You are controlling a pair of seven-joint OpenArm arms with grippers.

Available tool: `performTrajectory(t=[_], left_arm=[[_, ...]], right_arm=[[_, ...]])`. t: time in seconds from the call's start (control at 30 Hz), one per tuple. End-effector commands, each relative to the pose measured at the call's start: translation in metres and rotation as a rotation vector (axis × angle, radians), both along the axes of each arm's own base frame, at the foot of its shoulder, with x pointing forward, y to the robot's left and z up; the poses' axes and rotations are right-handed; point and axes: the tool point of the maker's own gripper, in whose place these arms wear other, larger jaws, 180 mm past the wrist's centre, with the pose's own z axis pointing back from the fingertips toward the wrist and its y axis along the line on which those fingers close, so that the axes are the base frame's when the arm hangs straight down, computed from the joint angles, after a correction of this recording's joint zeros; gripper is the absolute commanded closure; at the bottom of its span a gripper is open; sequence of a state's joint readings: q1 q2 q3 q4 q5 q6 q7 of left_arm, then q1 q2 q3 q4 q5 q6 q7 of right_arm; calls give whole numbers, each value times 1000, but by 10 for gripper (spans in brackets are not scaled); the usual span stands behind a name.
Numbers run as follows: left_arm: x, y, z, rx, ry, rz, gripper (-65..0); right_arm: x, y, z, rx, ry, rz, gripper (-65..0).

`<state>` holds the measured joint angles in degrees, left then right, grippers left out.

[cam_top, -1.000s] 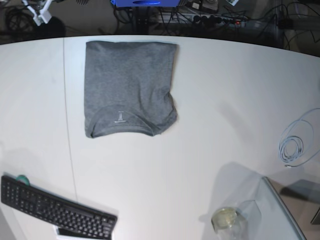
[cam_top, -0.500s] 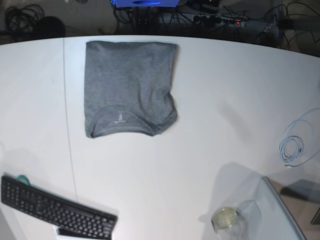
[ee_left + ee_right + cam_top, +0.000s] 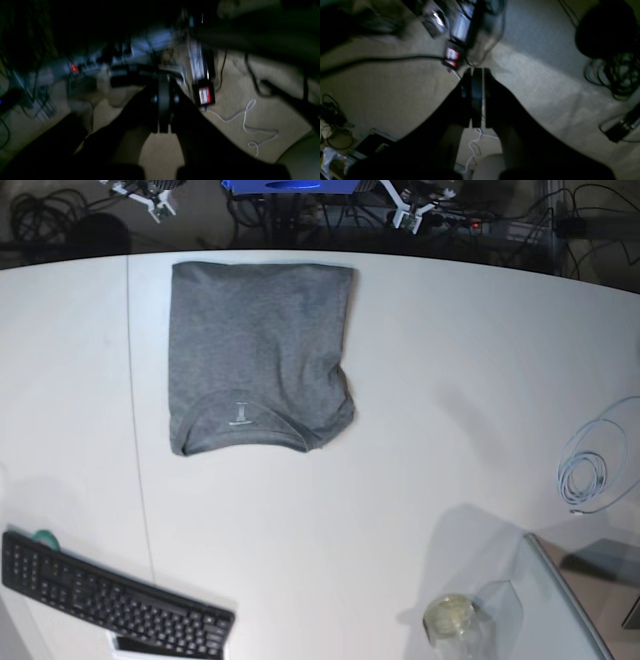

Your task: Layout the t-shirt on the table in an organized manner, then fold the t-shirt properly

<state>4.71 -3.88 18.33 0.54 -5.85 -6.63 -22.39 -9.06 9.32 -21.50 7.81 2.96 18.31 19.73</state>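
- Folded t-shirt (image 3: 258,355) flat on worktop (image 3: 440,380), top edge at the far rim, beside the dark seam.
- Broad bare white to its right (keyboard (image 3: 110,600), cable coil (image 3: 590,470) at the margins).
- Left claw (image 3: 163,125) and right claw (image 3: 476,122) off the worktop, over floor, pinched together, empty.

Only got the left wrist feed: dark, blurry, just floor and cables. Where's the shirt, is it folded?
Observer: Base view shows the plain heather-grey t-shirt folded into a compact rectangle on the large white table, near its far edge.
Operator: Anything holding it?
Observer: No. In the right wrist view the right tool is shut on nothing, over the grey floor.
Operator: Clutter near the shirt?
Observer: A black keyboard sits at the base view's lower left, well apart from it.
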Motion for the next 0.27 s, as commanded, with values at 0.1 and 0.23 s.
performTrajectory(t=[0.1,0.23], left_arm=[[-24,9,0,13,49,-4,0],[-29,20,1,30,56,-16,0]], right_arm=[[-8,-4,0,-7,15,35,-8],[10,-1,-1,2,-9,106,-8]])
